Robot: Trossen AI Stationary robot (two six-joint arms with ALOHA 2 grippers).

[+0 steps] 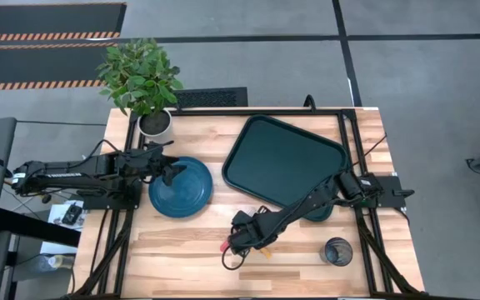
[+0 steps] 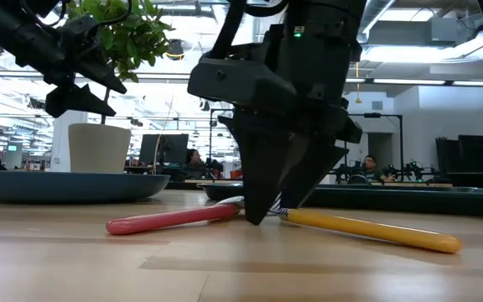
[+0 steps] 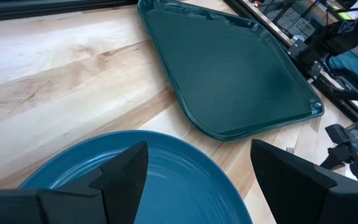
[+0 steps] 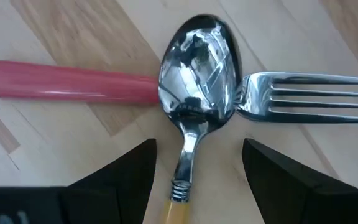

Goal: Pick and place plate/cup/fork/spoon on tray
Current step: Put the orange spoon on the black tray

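your right gripper [image 4: 194, 171] is low over the cutlery at the near edge of the counter [image 1: 198, 250], jaws released and straddling the spoon's neck, grasping nothing. the right wrist view shows one dark fingertip [image 4: 120, 180] on each side of the metal stem, both apart from it.

the spoon [image 4: 197, 81] lies across the fork [image 4: 73, 81]: its silver bowl sits on top of the fork where red handle meets metal, with the tines sticking out past the bowl. in the low view the fork's red handle [image 2: 170, 220] runs off one way along the wood and the spoon's orange-yellow handle [image 2: 367, 228] the other, the gripper's tips coming down between them.

your left gripper [image 3: 194, 180] hovers above the plate [image 1: 180, 187], jaws released, nothing between them. the plate sits on the counter's left half, just beside the tray [image 1: 286, 158] but not touching it. the tray lies at an angle on the far right half with nothing on it.

the cup [image 1: 337, 251] stands upright near the counter's front right corner, well apart from the tray and from the cutlery.

a white plant pot [image 1: 155, 123] with a leafy plant stands at the far left corner, just behind the plate.
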